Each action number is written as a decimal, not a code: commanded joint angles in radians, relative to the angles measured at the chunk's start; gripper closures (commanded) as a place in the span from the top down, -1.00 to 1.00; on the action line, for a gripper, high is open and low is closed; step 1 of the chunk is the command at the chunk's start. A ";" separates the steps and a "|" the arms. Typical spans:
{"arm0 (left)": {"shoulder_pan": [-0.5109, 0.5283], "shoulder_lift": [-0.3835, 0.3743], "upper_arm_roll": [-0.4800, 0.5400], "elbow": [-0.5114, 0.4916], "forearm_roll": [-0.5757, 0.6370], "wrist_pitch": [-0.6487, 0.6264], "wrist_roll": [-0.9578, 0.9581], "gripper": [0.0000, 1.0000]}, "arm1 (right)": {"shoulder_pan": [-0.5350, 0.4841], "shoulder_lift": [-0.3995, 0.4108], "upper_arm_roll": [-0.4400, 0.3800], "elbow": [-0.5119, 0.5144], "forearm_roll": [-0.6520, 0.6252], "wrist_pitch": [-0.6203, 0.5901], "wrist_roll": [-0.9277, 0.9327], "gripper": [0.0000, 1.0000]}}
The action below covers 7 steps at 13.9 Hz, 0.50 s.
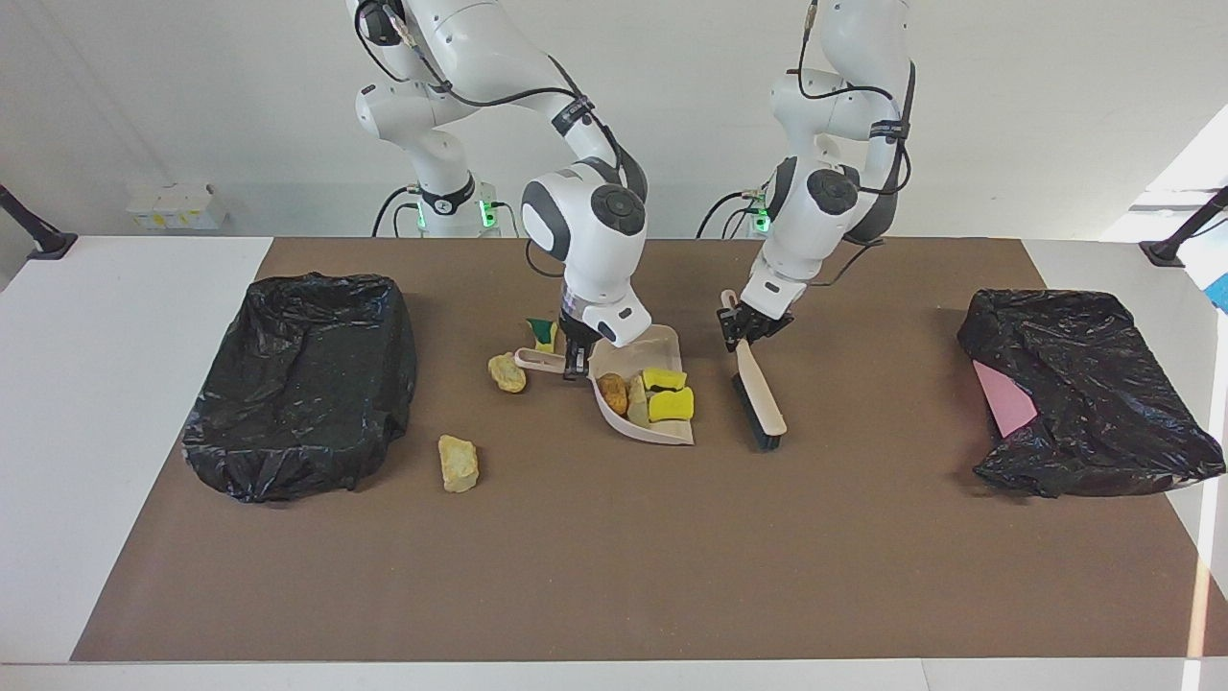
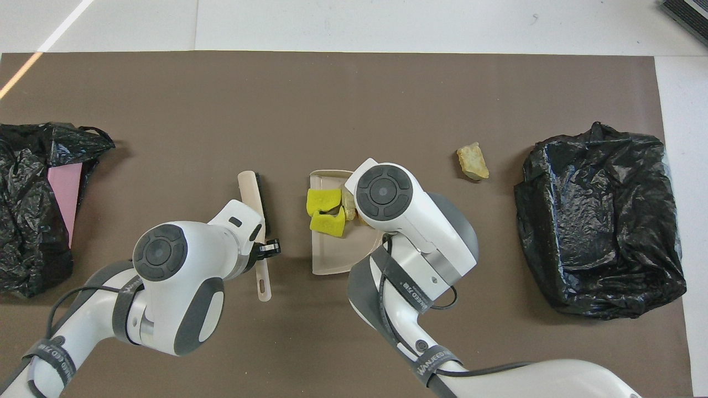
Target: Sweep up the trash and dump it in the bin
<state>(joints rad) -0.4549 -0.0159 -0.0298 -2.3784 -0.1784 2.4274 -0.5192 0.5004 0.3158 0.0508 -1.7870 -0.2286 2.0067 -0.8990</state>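
Gripping the handle of the beige plastic dustpan [image 1: 645, 393], the right gripper [image 1: 576, 363] is clamped at mid-table. Four foam scraps [image 1: 649, 395], two yellow, one orange-brown, one pale tan, lie in the pan. The left gripper [image 1: 746, 326] is closed on the beige hand brush [image 1: 761, 397], whose bristles rest beside the pan toward the left arm's end. Three more scraps [image 1: 458, 463] lie on the brown mat [image 1: 614, 557], toward the black-bagged bin [image 1: 302, 379] at the right arm's end

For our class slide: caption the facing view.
Right pincer holds dustpan with scraps; left pincer holds brush beside it.
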 commanded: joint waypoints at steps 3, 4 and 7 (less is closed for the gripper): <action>-0.112 -0.064 -0.002 -0.019 0.068 -0.100 -0.157 -1.00 | -0.115 -0.127 0.007 -0.034 -0.003 -0.011 -0.182 -1.00; -0.143 -0.076 -0.004 -0.030 0.068 -0.111 -0.191 -1.00 | -0.141 -0.148 0.007 -0.035 -0.002 -0.026 -0.213 -1.00; -0.253 -0.131 -0.009 -0.084 0.069 -0.111 -0.284 -1.00 | -0.233 -0.216 0.007 -0.035 0.023 -0.092 -0.319 -1.00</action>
<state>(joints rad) -0.6436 -0.0739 -0.0488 -2.4040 -0.1341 2.3293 -0.7354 0.3230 0.1633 0.0468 -1.7891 -0.2257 1.9388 -1.1467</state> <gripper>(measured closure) 0.744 0.683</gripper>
